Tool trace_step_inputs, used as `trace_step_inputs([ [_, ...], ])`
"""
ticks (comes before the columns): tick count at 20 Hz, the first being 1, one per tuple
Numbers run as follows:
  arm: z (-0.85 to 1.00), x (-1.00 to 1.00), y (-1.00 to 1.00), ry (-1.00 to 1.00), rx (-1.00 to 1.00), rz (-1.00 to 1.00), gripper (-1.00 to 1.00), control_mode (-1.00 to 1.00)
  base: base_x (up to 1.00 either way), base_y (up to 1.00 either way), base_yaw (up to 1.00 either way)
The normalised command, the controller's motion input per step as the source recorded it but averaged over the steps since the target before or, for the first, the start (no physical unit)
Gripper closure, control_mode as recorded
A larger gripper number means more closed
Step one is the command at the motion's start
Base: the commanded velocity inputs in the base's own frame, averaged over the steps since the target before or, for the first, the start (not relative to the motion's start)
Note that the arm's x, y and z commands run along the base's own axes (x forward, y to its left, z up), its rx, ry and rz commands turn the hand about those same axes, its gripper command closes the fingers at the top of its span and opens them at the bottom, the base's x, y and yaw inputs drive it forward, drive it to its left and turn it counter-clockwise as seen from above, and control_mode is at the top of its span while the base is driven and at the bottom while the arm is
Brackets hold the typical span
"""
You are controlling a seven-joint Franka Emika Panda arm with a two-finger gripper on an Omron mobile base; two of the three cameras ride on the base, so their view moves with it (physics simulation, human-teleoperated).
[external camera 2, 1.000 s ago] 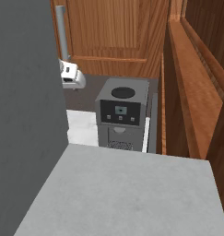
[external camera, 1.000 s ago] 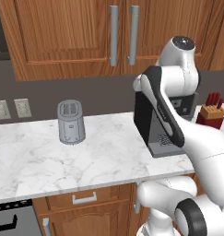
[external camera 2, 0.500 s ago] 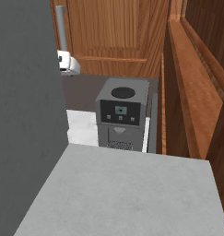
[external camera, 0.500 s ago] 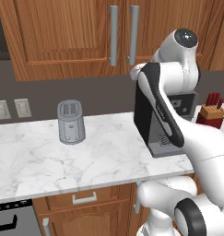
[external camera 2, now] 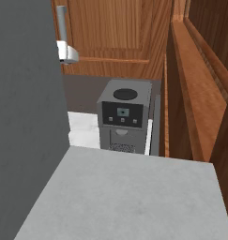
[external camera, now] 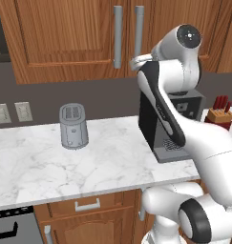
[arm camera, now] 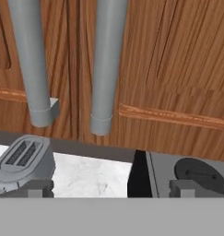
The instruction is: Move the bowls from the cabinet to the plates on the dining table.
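You are at the very start: the medium-brown wooden wall cabinet [external camera: 89, 38] with its panelled double doors is shut, so the bowls inside are hidden and nothing has been carried anywhere; opening a door, lifting out both bowls and taking them to the plates all remain, by my reading. Your gripper [arm camera: 109, 188] has its jaws spread wide and empty, the two dark fingertips [arm camera: 39, 188] far apart at the bottom of the hand view, aimed at the lower ends of the two long grey bar handles [arm camera: 106, 64], which hang side by side at the meeting edges of the doors. In the left base view the hand sits just beside the right-hand handle. Below, on the white grey-veined marble counter [external camera: 50, 167], a grey two-slot toaster [external camera: 73, 126] stands towards the back edge, and a dark boxy coffee machine [external camera: 172, 128] stands near the right end, under your arm. A wooden knife block with red-handled knives [external camera: 219, 113] sits further right. The coffee machine looks like the thing to mind when the door swings and the arm pulls back.
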Motion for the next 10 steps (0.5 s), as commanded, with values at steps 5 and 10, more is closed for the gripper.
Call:
trace_step_inputs([
  [5,0.29,0.25,0.06,-0.06,0.0,0.0,-1.0,-1.0,0.0,0.0,0.0],
  [10,0.2,0.28,0.13,-0.04,-0.01,0.01,-1.0,-1.0,0.0,0.0,0.0],
])
